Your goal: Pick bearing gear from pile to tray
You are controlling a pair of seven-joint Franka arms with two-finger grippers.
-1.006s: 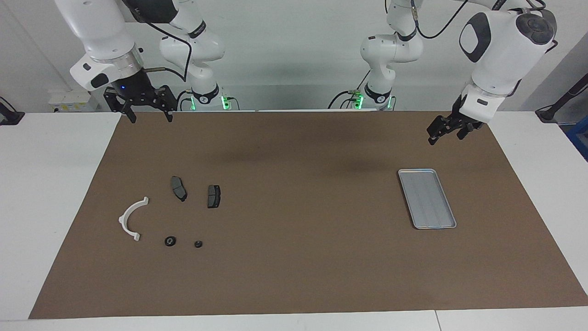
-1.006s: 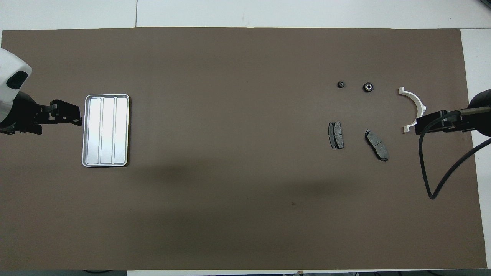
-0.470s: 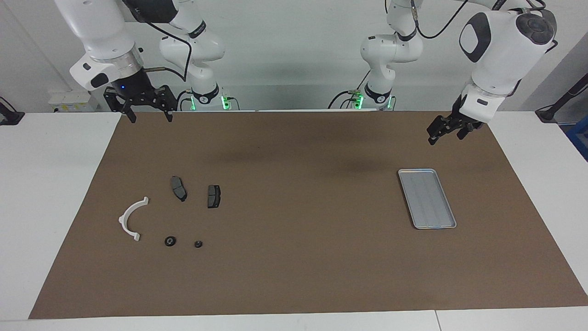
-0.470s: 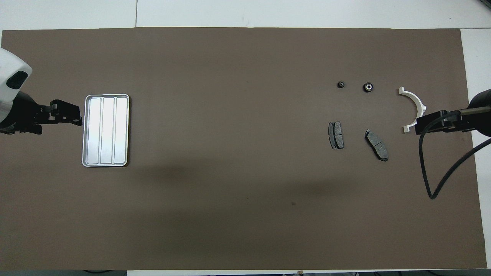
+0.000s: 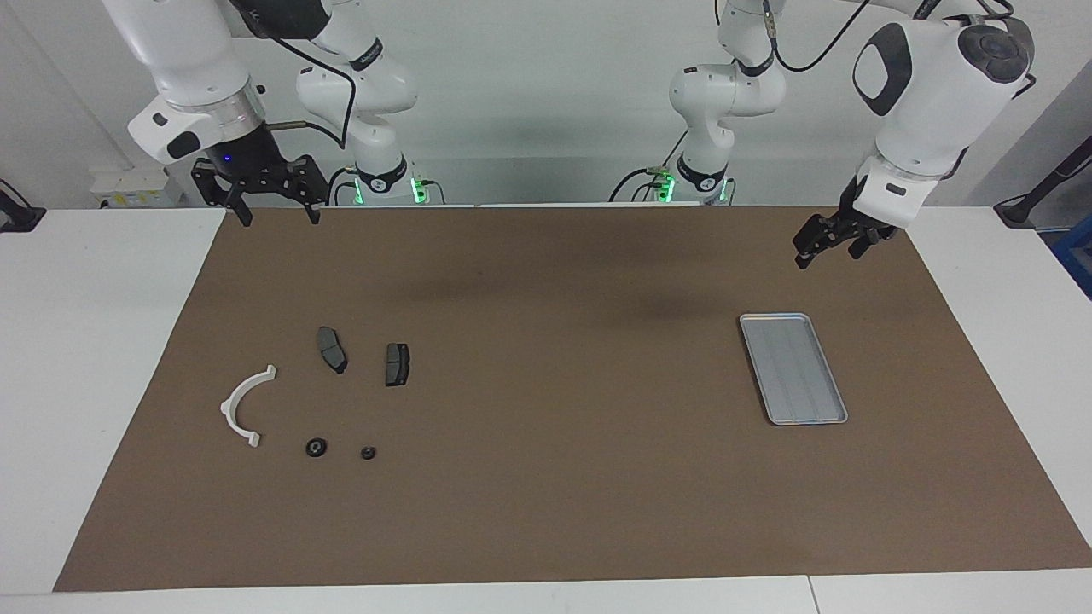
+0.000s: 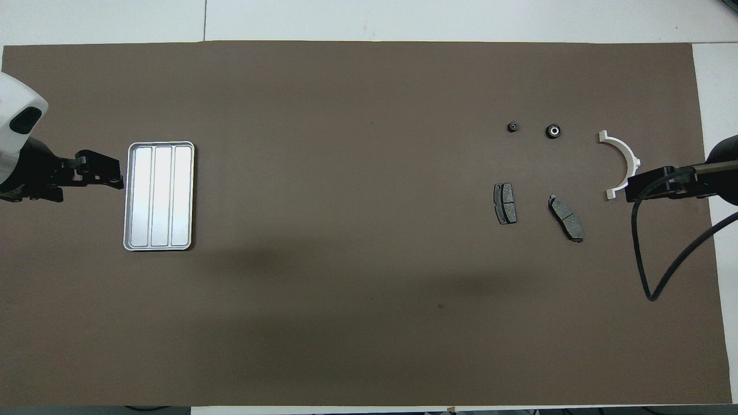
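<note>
The brown mat covers most of the table, and every place here is told relative to it.

The two grippers hang in the air over the mat's two short ends, about halfway along them. The right gripper is up near the middle of the short edge at the right arm's end, and its two fingers are spread wide apart with nothing between them. The left gripper is up over the mat near the middle of the short edge at the left arm's end; its fingers look spread too, and it holds nothing. Both arms wait.

On the mat, at the left arm's end, lies the tray, a flat silver rectangle with a low rim. No part lies in it.

At the right arm's end of the mat lies the pile, loose and spread. Nearest to the robots in it are two dark grey brake pads, side by side but apart. A little farther out, and closer to the mat's short edge, lies the white half-ring bracket. Farthest from the robots are two small black round pieces: the larger round piece just beside the bracket's end, and the smaller round piece near it, toward the mat's middle. None of these parts touches another.
</note>
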